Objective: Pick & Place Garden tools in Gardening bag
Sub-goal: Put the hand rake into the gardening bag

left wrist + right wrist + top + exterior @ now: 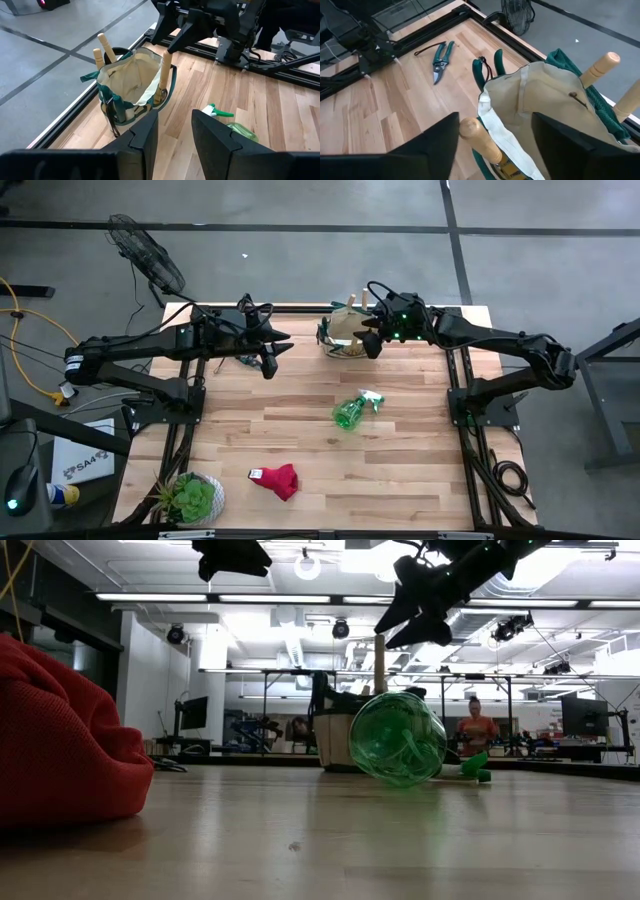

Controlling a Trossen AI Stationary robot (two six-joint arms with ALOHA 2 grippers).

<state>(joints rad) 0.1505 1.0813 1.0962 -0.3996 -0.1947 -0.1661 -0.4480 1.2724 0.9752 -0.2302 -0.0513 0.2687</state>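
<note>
1. While both arms hung over the far half of the desk, its pale wooden planks ran left to right inside a dark metal frame, and grey concrete floor showed on every side.
2. The gardening bag stood at the far edge near the middle, tan canvas with green trim, and wooden handles stuck up out of it.
3. The right gripper hovered just beside the bag's right side; its fingers were spread apart, holding nothing, with one wooden handle between them in the wrist view.
4. The left gripper hung left of the bag, well apart from it; its fingers stood partly apart and empty.
5. The pruning shears lay flat on the desk near the far left, below the left arm.
6. The green spray bottle lay on its side around the middle of the desk, nearer than the bag.
7. The red glove lay crumpled toward the near edge, and a potted plant stood at the near left corner.
8. A floor fan stood beyond the far left corner.
9. From desk height, the room behind showed ceiling strip lights, benches with monitors, and a person in an orange top far off on the right.
</note>
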